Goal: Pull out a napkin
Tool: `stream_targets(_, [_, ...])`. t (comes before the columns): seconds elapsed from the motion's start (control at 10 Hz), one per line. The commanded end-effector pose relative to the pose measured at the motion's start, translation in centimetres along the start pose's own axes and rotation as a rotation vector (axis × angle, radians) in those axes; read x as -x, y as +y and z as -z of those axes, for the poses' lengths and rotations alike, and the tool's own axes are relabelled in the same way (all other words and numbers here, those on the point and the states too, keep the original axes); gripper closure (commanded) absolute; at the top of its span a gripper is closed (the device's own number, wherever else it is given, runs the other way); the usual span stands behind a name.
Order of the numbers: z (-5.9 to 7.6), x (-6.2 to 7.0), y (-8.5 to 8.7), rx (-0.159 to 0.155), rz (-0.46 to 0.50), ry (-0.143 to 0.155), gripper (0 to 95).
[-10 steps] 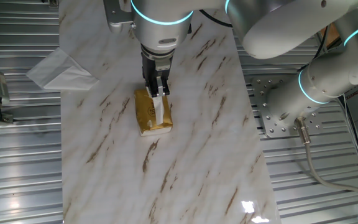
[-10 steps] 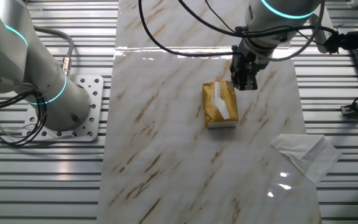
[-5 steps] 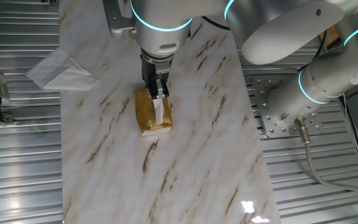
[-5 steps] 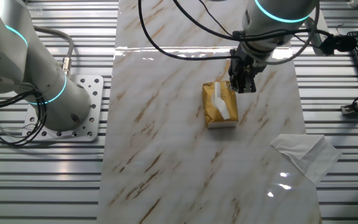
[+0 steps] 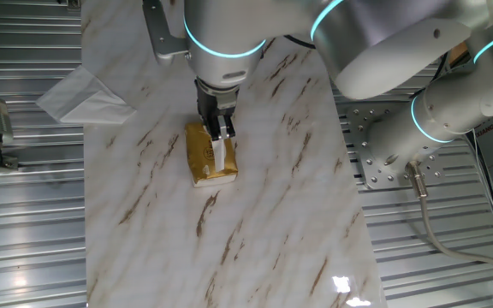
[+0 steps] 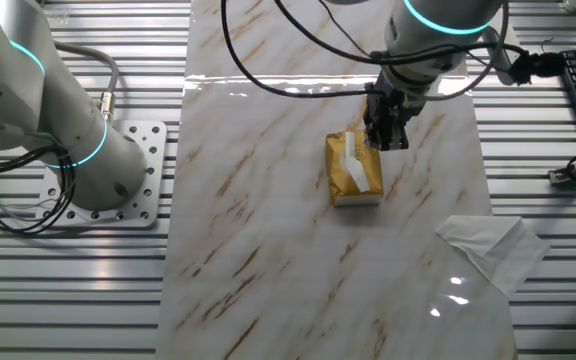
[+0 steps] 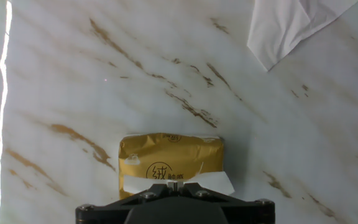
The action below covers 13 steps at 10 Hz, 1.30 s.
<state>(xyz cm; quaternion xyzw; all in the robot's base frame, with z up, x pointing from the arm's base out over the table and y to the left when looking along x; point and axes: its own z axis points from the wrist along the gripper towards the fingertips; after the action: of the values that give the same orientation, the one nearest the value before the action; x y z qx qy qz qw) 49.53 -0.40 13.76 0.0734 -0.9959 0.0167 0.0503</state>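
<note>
1. Bare marble table (image 5: 264,214) is seen on every side of the yellow-gold packet (image 5: 208,155), so the sides are left open to approach.
2. The room directly above the packet's far end is taken up by the gripper (image 5: 221,134).
3. A larger white paper (image 6: 493,250) lies well apart, at the table's edge.

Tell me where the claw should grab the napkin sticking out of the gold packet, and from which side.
Grip the napkin by the white strip showing along the top face of the gold packet, coming straight down from above. The packet lies flat on the marble table, so the strip is the only exposed part. The claw hangs over the packet's end, fingers looking nearly closed; whether it touches the strip is unclear.
</note>
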Motion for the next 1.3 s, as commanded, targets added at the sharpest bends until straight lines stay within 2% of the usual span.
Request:
stream_targets(0.1, [-0.3, 0.1, 0.1, 0.007, -0.014, 0.009, 95.0])
stream_targets(0.6, [-1.2, 0.0, 0.1, 0.026, -0.026, 0.01, 95.0])
stream_targets(1.0, [-2.2, -0.5, 0.3, 0.021, -0.026, 0.006, 95.0])
stream_targets(1.3, [-2.3, -1.1, 0.2, 0.007, -0.02, 0.008, 95.0])
